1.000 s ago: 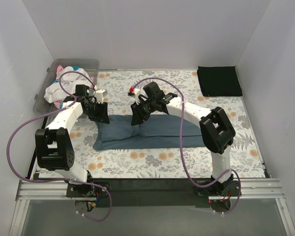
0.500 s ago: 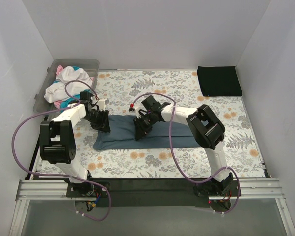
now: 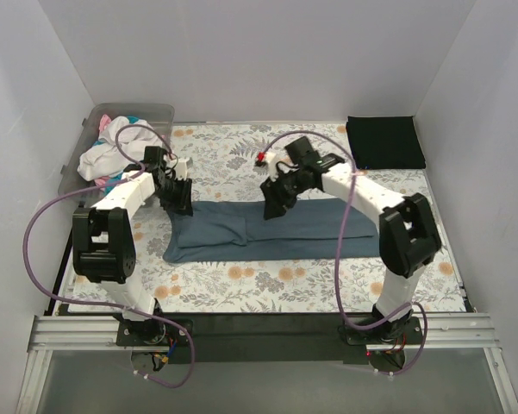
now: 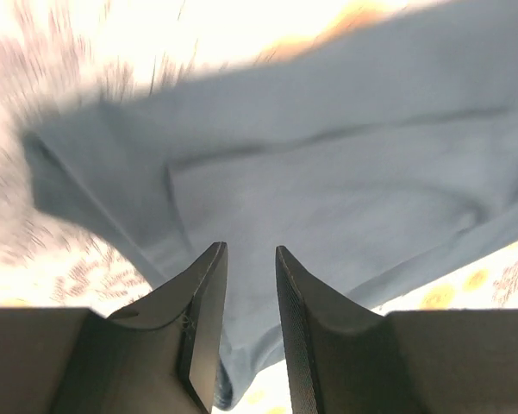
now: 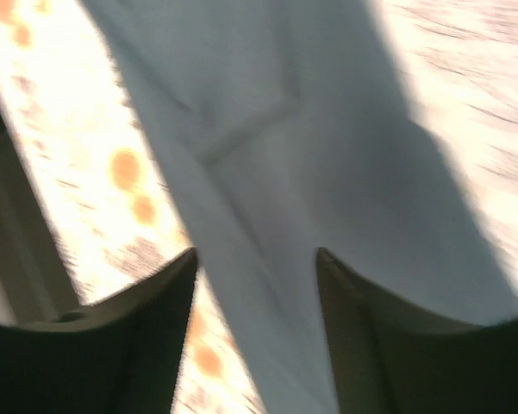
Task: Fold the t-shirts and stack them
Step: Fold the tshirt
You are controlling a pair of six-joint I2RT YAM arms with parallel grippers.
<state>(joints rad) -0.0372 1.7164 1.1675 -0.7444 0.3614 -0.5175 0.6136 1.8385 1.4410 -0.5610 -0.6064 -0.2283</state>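
A clear plastic bin [image 3: 159,109] is seen beyond the left end of the large slate blue-grey cloth t-shirt [image 3: 284,231], and a heap of white, pink and teal t-shirts [image 3: 102,155] is held in it. The blue-grey t-shirt is laid as a long folded band across the floral-patterned table cloth [image 3: 241,147]. The left gripper [image 3: 180,198] is held over the far left corner of that t-shirt. In the left wrist view its fingers [image 4: 209,319] are parted by a narrow gap, with no cloth pinched between them and the blue-grey t-shirt [image 4: 353,164] spread below. Whether the cloth is touched cannot be told. The right gripper [image 3: 272,205] is placed above the far edge of the t-shirt, about halfway along it. In the blurred right wrist view its fingers [image 5: 159,319] are spread wide and hold nothing, with the t-shirt [image 5: 327,164] under them. A folded black t-shirt [image 3: 384,142] is laid flat well beyond the right end of the blue-grey t-shirt.
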